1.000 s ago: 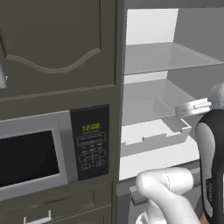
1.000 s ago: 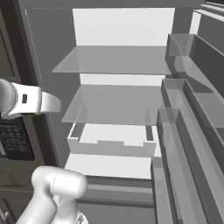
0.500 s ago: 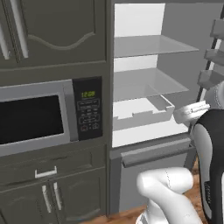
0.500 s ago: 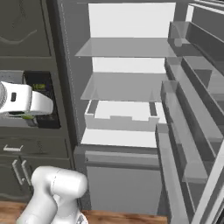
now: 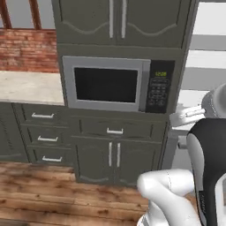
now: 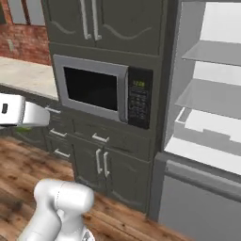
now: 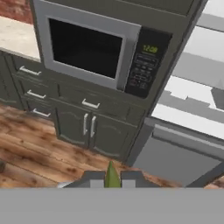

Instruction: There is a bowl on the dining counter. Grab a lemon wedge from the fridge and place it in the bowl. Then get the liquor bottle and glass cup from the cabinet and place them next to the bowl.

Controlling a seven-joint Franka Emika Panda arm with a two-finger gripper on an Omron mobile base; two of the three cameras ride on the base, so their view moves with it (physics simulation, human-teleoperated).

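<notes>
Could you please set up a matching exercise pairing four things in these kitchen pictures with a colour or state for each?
Things:
1. lemon wedge
2. microwave
3. fridge
4. floor

Descriptions:
A. open, pale shelves showing
B. yellow-green, between the closed jaws
C. brown wooden planks
D. silver frame, dark window, door shut

Pairs: 1-B, 2-D, 3-A, 4-C

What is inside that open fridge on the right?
The fridge shows bare white shelves and a pale drawer, with nothing visible on them. Its lower part is covered by a closed grey front, so anything in there can't be seen.
</notes>
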